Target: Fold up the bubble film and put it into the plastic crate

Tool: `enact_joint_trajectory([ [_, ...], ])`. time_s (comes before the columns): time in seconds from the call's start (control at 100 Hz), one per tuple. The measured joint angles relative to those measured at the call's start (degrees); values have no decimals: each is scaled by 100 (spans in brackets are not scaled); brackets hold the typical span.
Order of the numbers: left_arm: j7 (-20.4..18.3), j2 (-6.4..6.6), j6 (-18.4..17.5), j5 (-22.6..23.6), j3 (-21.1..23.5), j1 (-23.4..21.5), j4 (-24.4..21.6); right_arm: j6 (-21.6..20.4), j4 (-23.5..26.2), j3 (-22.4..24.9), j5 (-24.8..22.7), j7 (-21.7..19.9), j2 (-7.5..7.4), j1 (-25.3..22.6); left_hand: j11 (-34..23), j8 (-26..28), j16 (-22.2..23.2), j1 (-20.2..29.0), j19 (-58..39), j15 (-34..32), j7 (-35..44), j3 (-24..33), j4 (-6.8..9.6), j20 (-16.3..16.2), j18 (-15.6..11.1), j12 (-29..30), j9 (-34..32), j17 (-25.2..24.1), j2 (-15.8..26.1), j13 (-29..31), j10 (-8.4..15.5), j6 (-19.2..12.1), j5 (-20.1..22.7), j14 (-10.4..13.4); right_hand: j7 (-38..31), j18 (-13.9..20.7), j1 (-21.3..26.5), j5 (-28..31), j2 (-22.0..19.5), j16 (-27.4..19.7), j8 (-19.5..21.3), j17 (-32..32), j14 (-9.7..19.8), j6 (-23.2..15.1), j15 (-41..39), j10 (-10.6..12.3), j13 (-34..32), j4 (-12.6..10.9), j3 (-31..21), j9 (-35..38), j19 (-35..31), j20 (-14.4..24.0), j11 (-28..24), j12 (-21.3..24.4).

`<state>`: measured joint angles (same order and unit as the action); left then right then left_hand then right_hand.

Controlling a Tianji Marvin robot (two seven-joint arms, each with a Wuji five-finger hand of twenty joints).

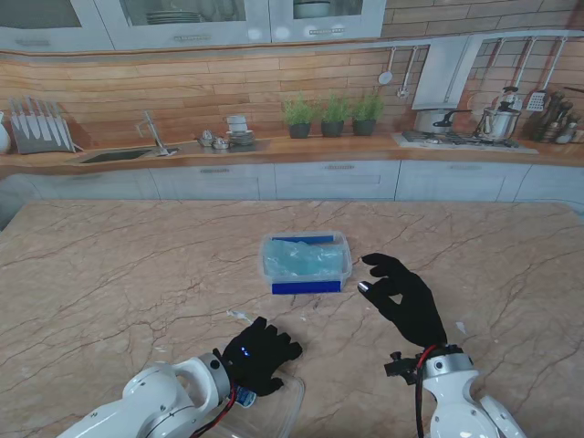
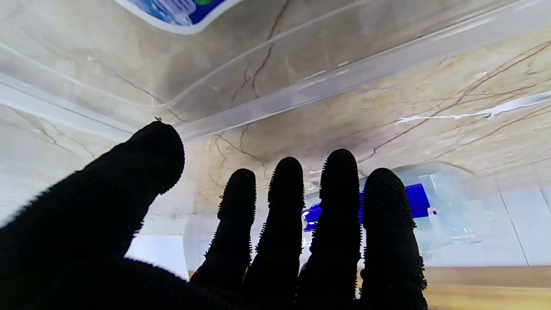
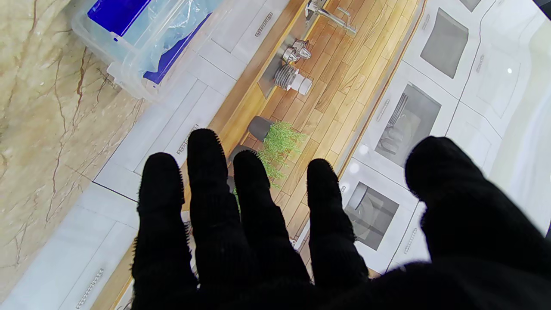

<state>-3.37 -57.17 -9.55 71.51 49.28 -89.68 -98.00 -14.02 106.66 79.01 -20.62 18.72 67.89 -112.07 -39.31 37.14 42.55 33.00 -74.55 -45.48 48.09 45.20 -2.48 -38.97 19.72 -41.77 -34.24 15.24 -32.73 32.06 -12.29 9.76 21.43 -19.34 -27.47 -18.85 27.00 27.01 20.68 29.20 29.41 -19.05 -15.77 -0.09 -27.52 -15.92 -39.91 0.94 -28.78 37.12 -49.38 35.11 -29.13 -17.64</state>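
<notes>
Left hand: my black-gloved left hand (image 1: 260,353) lies palm down, low over the table near me, left of centre; fingers spread and straight, grasping nothing. In the left wrist view the four fingertips (image 2: 340,172) and thumb stand apart with bare marble showing between them.
Lid: a clear plastic lid with a raised rim (image 1: 274,412) lies flat on the table under and just beside my left wrist, at the near edge; a blue-and-white label (image 2: 181,10) shows on it in the left wrist view.
Table: beige marble-pattern table top with brown veins (image 1: 119,274).
Crate: small clear plastic crate with blue panels on its near and far sides (image 1: 305,263), upright at the table's centre, farther from me than both hands, lid off.
Bubble film: pale, translucent bubble film (image 1: 303,260) lies crumpled inside the crate, between the blue panels; it also shows through the crate wall in the right wrist view (image 3: 172,30). How neatly it is folded I cannot tell.
Right hand: my black-gloved right hand (image 1: 404,297) is raised just right of the crate, apart from it, fingers loosely curled and parted, holding nothing.
Scrap: a small pale scrap (image 1: 461,327) lies on the table right of my right hand.
</notes>
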Motion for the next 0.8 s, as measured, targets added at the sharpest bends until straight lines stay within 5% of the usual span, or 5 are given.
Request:
enact_joint_trajectory([
  [0.21,-140,38,251,60,-479,351,102,-24,3,19,4,20,6,-31,4,47,30,1,60,46,-50,113,7,-13,-136,-64,156,-128,318,-133,2,10,-149,0,0,0,0,0,0,0,0,0,0,0,0,0,0,0,0,0,0,0,0,0],
  [0.35,-246,37,365,47,-756,648,189,-50,5,43,-12,84,15,-61,-215,457,561,46,-308,-473,240,168,12,-516,-354,-360,-93,329,519,71,16,-76,-61,74,0,0,0,0,0,0,0,0,0,0,0,-1,0,0,0,0,0,0,0,0],
  [0.48,-356,35,445,-238,-1089,1003,315,-52,5,50,-16,106,19,-66,-341,538,779,288,-516,-690,466,284,22,-783,-427,-640,-441,624,558,387,223,-309,107,189,0,0,0,0,0,0,0,0,-1,0,0,-1,0,0,0,0,0,0,0,0],
  [0.8,-551,-65,847,-929,-1962,1994,719,-41,6,50,-9,95,21,-67,-286,420,793,679,-528,-692,663,224,26,-792,-473,-1210,-678,678,563,467,227,-478,178,210,0,0,0,0,0,0,0,0,-1,0,0,-4,0,0,0,0,0,0,0,0],
])
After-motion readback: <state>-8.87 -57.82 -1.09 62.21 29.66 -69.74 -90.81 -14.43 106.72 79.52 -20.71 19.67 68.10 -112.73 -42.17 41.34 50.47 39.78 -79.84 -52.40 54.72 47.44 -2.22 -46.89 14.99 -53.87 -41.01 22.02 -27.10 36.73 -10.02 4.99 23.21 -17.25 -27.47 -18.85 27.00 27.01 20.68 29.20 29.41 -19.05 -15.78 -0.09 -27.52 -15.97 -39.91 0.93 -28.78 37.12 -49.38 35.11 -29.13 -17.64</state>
